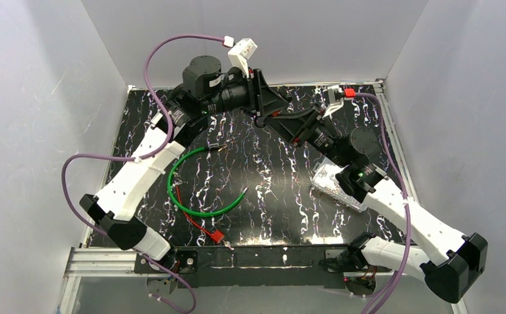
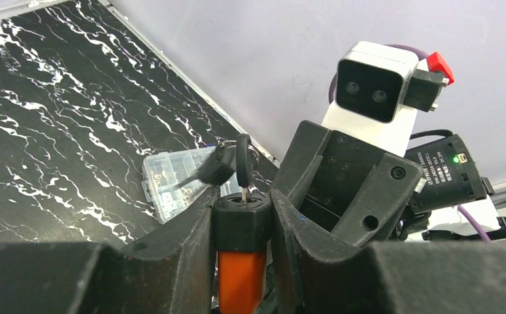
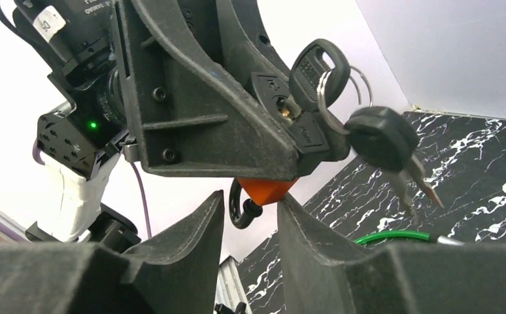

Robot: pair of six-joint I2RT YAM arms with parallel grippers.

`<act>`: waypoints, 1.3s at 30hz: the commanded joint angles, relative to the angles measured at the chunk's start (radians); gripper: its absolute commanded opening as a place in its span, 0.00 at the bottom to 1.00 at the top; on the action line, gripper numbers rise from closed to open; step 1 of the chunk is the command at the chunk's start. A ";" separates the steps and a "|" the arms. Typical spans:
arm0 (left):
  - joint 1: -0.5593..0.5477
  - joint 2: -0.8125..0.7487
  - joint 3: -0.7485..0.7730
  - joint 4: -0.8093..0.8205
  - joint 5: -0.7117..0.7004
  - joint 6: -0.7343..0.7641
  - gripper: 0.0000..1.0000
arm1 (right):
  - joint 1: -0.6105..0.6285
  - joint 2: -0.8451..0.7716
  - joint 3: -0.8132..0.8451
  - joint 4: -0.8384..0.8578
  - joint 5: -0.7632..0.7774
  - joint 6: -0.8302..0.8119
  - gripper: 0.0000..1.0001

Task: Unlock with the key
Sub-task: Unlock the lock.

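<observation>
Orange padlock (image 2: 240,268) clamped by its body in left gripper (image 2: 240,212); key (image 2: 242,157) seated in padlock's cylinder. Right gripper (image 3: 250,206) just beside padlock, partly open, empty. Pinch key head squarely, clear of dangling spare key (image 3: 381,134); twist about key axis only.

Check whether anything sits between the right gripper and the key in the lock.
Nothing solid blocks it. The right gripper faces the lock clamped in the left gripper; the inserted key sticks out of its black end, exposed. Only the spare keys dangle beside its head.
</observation>
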 commanded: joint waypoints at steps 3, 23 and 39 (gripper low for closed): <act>0.001 -0.059 -0.001 0.056 0.016 0.031 0.00 | 0.011 0.021 0.136 -0.121 -0.036 -0.028 0.39; 0.000 -0.087 -0.043 0.066 0.048 0.131 0.00 | 0.142 -0.079 0.229 -0.530 0.294 -0.323 0.01; 0.001 -0.100 -0.016 -0.025 -0.112 0.190 0.00 | 0.260 0.035 0.491 -0.903 0.529 -0.440 0.19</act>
